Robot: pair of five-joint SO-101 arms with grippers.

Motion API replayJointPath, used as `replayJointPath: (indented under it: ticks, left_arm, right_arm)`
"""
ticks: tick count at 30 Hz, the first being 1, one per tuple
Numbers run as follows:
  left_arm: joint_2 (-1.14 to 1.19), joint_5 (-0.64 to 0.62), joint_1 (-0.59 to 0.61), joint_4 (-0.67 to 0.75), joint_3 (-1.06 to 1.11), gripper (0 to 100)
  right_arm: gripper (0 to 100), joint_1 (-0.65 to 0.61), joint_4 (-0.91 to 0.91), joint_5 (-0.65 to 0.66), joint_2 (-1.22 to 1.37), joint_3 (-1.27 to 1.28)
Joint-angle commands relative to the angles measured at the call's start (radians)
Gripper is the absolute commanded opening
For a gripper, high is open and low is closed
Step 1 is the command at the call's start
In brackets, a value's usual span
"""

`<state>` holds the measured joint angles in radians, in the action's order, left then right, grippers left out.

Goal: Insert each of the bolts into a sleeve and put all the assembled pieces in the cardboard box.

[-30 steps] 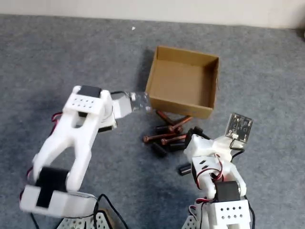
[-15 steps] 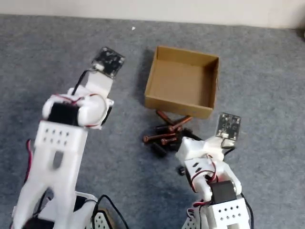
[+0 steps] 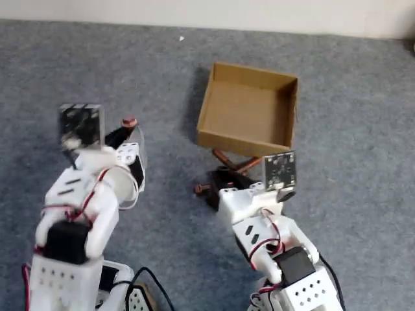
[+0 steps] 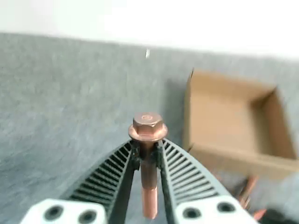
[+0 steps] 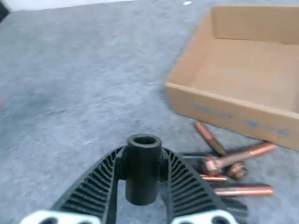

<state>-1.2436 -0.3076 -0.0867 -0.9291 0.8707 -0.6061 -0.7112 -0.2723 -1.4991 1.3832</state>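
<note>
Where the left jaws meet, they pinch a copper bolt point(image 4: 148, 158) by its shank, w/ the hex head poking out past the tips and the other end hanging back btwn the two ribbed fingers point(image 4: 110, 179). In the high view that bolt head point(image 3: 128, 122) sits well off the left wall of the cardboard box point(image 3: 243, 144), raised above the counter point(image 3: 337, 194), not touching the box.

The right jaws are pressed onto a black sleeve point(image 5: 143, 163), gripping it on both sides. Its open bore faces outward past the tips, approx. toward the box's near left corner. This arm is on the near side of the box, just in front of the near wall.

The box is open-topped, and nothing shows inside in the wrist views point(image 5: 224, 112).

The loose bolts point(image 5: 233, 161) lie in a small heap on the counter right by the box's near wall, some crossing each other, one angled up to the wall. In the high view, a few of them point(image 3: 237, 162) show btwn the box and the right arm.

The counter is covered w/ grey carpet on all sides of the box.
</note>
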Motion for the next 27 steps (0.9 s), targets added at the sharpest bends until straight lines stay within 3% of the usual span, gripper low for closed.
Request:
replayJointPath:
  ticks: [1, 3, 8, 19, 27]
  left_arm:
    - [-0.145, -0.126, -0.016, 0.169, 0.084, 1]
    - [-0.179, -0.167, -0.018, 0.227, 0.131, 1]
    - [-0.203, -0.203, -0.027, 0.311, 0.185, 1]
    - [-0.202, -0.19, -0.236, 0.316, 0.186, 1]
    - [-0.209, -0.098, -0.289, 0.354, 0.263, 1]
  right_arm:
    - [0.5, -0.067, 0.094, 0.014, -0.016, -0.028]
    - [0.5, -0.079, 0.177, 0.025, -0.016, 0.004]
    - [0.5, -0.116, 0.375, 0.193, -0.016, 0.105]
    - [0.5, -0.165, 0.8, 0.411, -0.016, 0.372]
    - [0.5, -0.159, 0.826, 0.417, -0.016, 0.4]
